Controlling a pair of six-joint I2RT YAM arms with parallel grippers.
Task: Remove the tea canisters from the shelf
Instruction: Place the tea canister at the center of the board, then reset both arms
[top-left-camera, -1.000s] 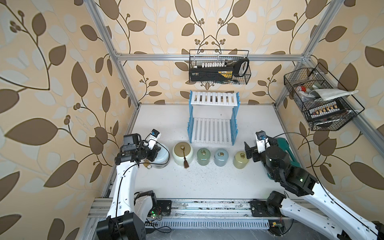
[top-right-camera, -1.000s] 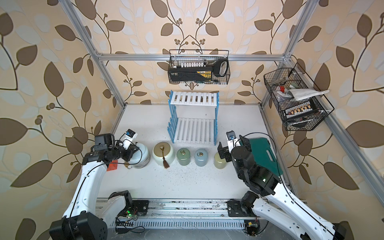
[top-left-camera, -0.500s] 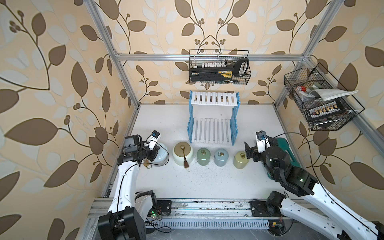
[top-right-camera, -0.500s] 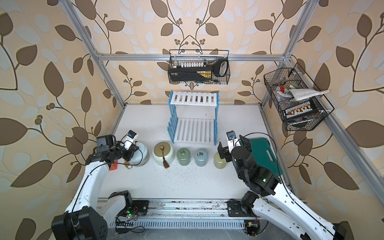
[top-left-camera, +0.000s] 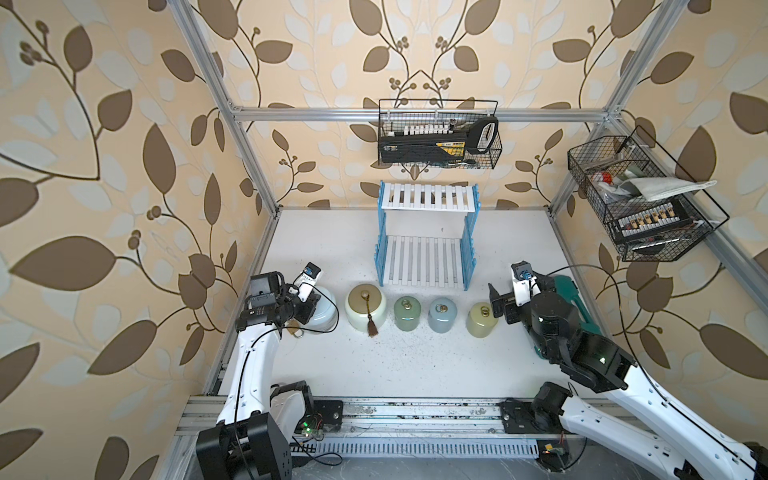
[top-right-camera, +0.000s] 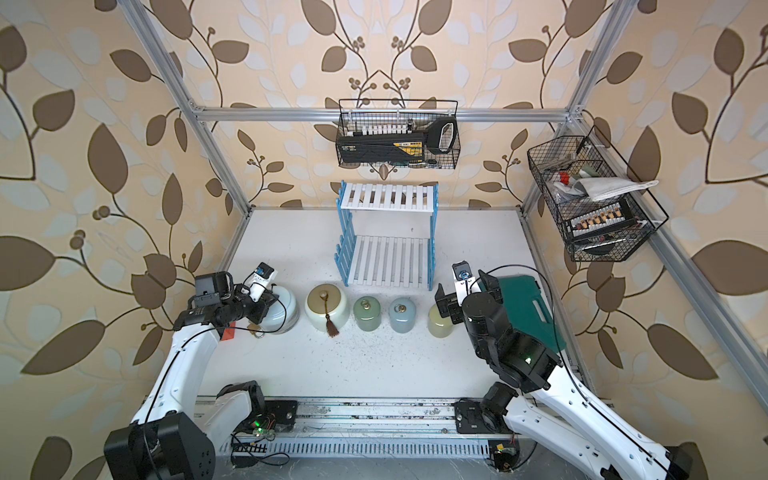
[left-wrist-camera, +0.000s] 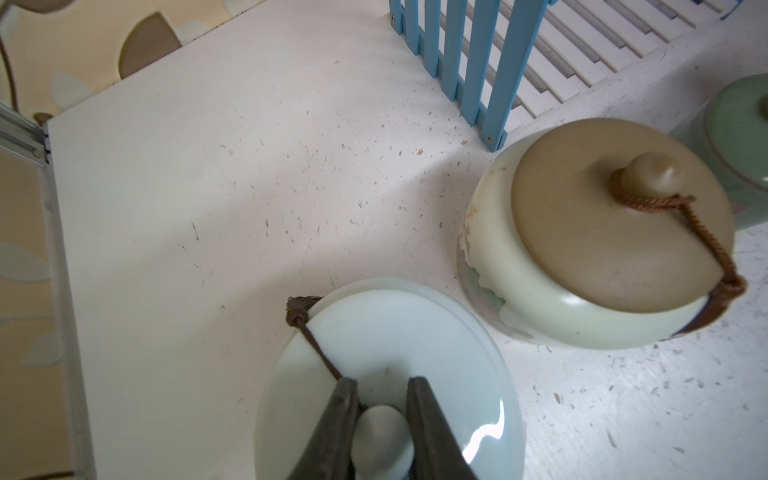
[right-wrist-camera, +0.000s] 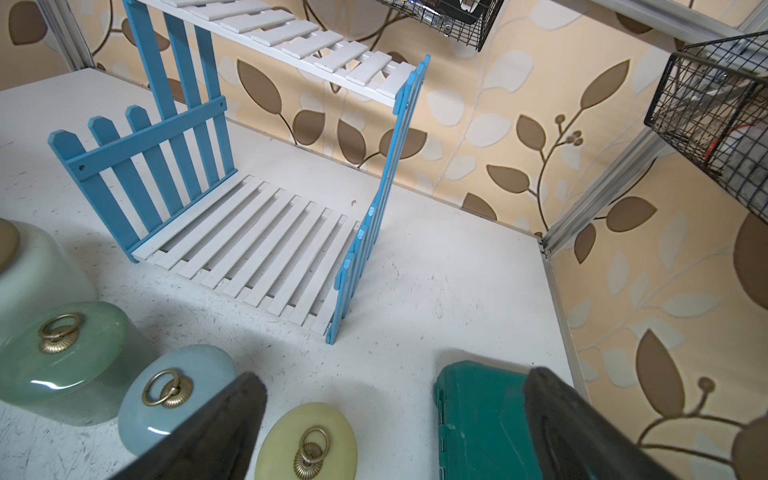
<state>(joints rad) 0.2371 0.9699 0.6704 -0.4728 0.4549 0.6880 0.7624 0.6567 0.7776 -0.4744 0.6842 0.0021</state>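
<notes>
The shelf (top-left-camera: 424, 257) (right-wrist-camera: 266, 249) stands bare at the back, both tiers without jars. All the tea canisters stand in a row on the table in front of it: pale blue (top-left-camera: 328, 311), cream with a brown tassel (top-left-camera: 365, 305) (left-wrist-camera: 582, 257), sage green (top-left-camera: 407, 312), grey-blue (top-left-camera: 442, 314) and yellow-green (top-left-camera: 481, 318) (right-wrist-camera: 307, 444). My left gripper (left-wrist-camera: 382, 384) is over the pale blue canister (left-wrist-camera: 415, 332), its jaws close on either side of the lid knob; contact is unclear. My right gripper (right-wrist-camera: 395, 380) is wide open beside the yellow-green canister, holding nothing.
A dark green case (top-left-camera: 569, 291) (right-wrist-camera: 478, 415) lies on the table under the right arm. Black wire baskets hang on the back wall (top-left-camera: 438, 137) and the right wall (top-left-camera: 640, 203). Aluminium frame posts stand at the table's corners.
The left arm has shifted slightly at the pale blue canister. The canisters and the right arm have not moved.
</notes>
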